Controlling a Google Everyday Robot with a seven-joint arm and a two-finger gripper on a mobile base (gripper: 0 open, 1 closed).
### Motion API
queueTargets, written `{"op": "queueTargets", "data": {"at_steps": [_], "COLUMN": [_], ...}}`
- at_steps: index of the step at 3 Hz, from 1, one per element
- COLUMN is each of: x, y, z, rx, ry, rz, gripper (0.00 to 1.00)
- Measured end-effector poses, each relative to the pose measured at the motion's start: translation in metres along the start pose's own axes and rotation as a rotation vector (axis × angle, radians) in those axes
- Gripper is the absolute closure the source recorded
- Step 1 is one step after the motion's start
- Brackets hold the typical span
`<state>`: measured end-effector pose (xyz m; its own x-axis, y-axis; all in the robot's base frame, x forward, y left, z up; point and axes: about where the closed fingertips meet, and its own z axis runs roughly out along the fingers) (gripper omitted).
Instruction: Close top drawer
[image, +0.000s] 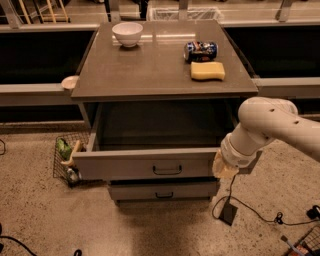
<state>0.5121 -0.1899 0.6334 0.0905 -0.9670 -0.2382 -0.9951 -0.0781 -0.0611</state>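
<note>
One camera view is supplied. The camera sits above the height of the counter (165, 75) and faces its front side, tilted downward, at moderate range. The gripper (224, 167) appears low and right of centre, at the right end of the open top drawer (145, 165). The counter surface lies beyond the gripper and to its left, and the floor (40, 220) lies nearer the camera.

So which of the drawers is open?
The top drawer, its wide front pulled out; the narrower lower drawer sits shut. The claw is at the top drawer's right front corner.
</note>
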Motion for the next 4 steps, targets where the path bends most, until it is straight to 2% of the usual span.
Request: {"op": "queueTargets", "data": {"at_steps": [3,4], "x": [-0.001,-0.001], "y": [-0.002,0.008], "z": [-0.001,-0.002], "rx": [0.003,-0.016], "ry": [-0.008,-0.026], "rz": [-0.002,-0.011], "gripper": [0.12,0.00]}}
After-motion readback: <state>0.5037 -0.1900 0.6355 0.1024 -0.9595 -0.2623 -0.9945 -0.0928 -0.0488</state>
